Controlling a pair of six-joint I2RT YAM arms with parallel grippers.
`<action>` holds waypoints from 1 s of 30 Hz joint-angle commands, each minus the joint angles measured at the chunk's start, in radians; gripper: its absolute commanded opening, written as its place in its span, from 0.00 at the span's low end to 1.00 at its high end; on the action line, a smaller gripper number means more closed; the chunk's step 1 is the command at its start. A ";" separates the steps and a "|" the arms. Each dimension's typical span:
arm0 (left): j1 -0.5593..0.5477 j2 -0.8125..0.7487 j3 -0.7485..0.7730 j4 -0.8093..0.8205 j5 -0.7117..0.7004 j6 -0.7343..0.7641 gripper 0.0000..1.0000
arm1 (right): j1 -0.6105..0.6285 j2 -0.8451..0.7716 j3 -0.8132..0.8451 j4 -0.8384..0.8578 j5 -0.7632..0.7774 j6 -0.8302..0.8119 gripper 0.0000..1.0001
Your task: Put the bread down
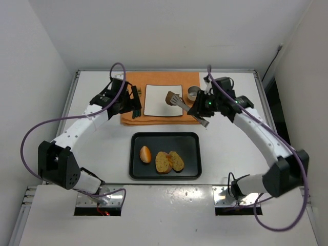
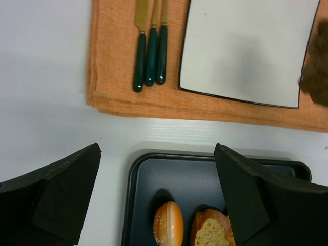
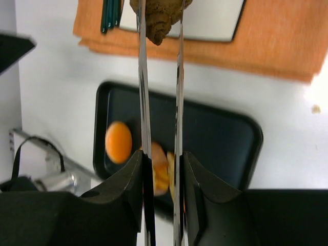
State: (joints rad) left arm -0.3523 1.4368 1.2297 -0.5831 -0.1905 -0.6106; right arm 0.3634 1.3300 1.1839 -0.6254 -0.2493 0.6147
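My right gripper (image 1: 204, 106) is shut on metal tongs (image 3: 143, 92). The tongs pinch a dark brown piece of bread (image 1: 169, 97) at the right edge of the white square plate (image 1: 156, 102); whether it touches the plate I cannot tell. The bread shows at the tong tips in the right wrist view (image 3: 160, 18) and at the edge of the left wrist view (image 2: 318, 72). My left gripper (image 1: 134, 105) is open and empty, over the left part of the orange mat (image 1: 133, 119). In its wrist view it (image 2: 158, 148) hangs above the tray's far edge.
A black tray (image 1: 164, 136) in front of the mat holds an orange roll (image 1: 145, 154) and two bread slices (image 1: 169, 161). Three green-handled cutlery pieces (image 2: 151, 51) lie left of the plate. A metal cup (image 1: 193, 93) stands right of the plate.
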 commanded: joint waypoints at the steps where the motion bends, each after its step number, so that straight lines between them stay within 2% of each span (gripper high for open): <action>1: 0.025 -0.062 0.017 -0.021 -0.035 -0.023 0.99 | 0.034 0.131 0.089 0.260 0.036 0.031 0.16; 10: 0.056 -0.119 0.007 -0.031 -0.035 -0.014 0.99 | 0.075 0.438 0.255 0.397 0.100 0.049 0.16; 16: 0.075 -0.138 0.007 -0.049 -0.035 0.006 0.99 | 0.095 0.551 0.278 0.425 0.110 0.060 0.17; 17: 0.075 -0.138 0.007 -0.049 -0.035 0.006 0.99 | 0.095 0.561 0.287 0.424 0.110 0.060 0.21; 19: 0.075 -0.148 -0.003 -0.049 -0.035 0.006 0.99 | 0.108 0.561 0.287 0.424 0.119 0.060 0.31; 22: 0.084 -0.148 -0.003 -0.049 -0.012 0.032 0.99 | 0.117 0.551 0.312 0.363 0.128 0.040 0.31; 26: 0.084 -0.139 -0.003 -0.049 -0.003 0.032 0.99 | 0.117 0.477 0.330 0.311 0.137 0.016 0.44; 30: 0.084 -0.148 -0.003 -0.049 -0.003 0.032 0.99 | 0.126 0.379 0.330 0.259 0.177 -0.012 0.48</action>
State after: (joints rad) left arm -0.2802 1.3182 1.2255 -0.6422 -0.2016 -0.5880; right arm 0.4770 1.8301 1.4551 -0.3618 -0.1040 0.6312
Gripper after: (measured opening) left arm 0.989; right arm 0.479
